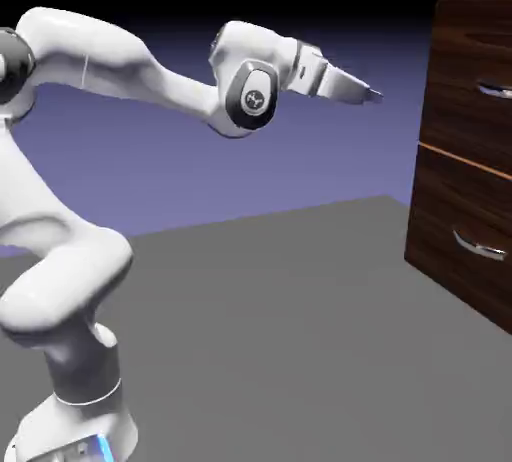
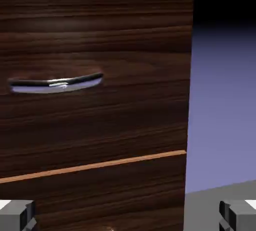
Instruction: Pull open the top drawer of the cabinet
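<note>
Level with the upper drawer front, the Franka arm's gripper (image 1: 372,95) points toward the cabinet (image 1: 455,200) at the exterior view's right, with a clear gap of backdrop between the fingertips and the wood. Its jaws stand wide apart: in the hand view the two grey fingertips (image 2: 17,215) sit at the far bottom corners, nothing between them but the cabinet's face. The top drawer (image 2: 95,40) is flush with the front (no gap shows along the thin light seam (image 2: 92,166) under it). Its slim curved silver handle (image 2: 56,84) lies left of the hand view's middle, untouched. Below the seam, the lower drawer (image 1: 455,240) carries its own silver handle (image 1: 478,246). The cabinet stands on the grey table (image 1: 280,330).
</note>
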`<action>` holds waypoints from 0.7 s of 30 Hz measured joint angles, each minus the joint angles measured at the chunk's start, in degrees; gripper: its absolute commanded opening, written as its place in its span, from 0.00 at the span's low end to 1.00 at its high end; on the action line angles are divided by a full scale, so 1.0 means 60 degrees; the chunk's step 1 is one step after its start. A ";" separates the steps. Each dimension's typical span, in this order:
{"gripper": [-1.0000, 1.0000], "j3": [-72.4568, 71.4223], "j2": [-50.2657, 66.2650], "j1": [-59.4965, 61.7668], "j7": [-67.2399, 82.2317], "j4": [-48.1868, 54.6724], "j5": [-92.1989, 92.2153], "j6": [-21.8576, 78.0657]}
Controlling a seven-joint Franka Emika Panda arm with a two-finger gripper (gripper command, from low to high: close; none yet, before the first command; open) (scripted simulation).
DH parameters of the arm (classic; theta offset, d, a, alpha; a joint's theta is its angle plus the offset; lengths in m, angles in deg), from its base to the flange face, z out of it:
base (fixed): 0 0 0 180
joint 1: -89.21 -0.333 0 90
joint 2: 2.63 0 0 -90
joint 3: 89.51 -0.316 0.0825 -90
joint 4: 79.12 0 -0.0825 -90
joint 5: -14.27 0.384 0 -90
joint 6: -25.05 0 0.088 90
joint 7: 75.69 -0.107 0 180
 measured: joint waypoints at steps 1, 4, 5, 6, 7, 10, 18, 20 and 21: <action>0.50 -0.0340 -0.0017 0.0346 -0.0216 0.0193 0.0018 -0.0055; 0.50 -0.1358 -0.0069 0.1384 -0.0863 0.0772 0.0071 -0.0221; 0.50 -0.1698 -0.0086 0.1730 -0.1078 0.0965 0.0088 -0.0276; 0.50 -0.2038 -0.0103 0.2076 -0.1294 0.1159 0.0106 -0.0331; 0.50 -0.2377 -0.0120 0.2423 -0.1509 0.1352 0.0124 -0.0386; 0.50 -0.3396 -0.0172 0.3461 -0.2156 0.1931 0.0177 -0.0552; 0.50 -0.6113 -0.0309 0.6229 -0.3881 0.3475 0.0318 -0.0993; 0.50 -0.6792 -0.0344 0.6922 -0.4313 0.3862 0.0353 -0.1104; 0.50 -0.7132 -0.0361 0.7268 -0.4528 0.4055 0.0371 -0.1159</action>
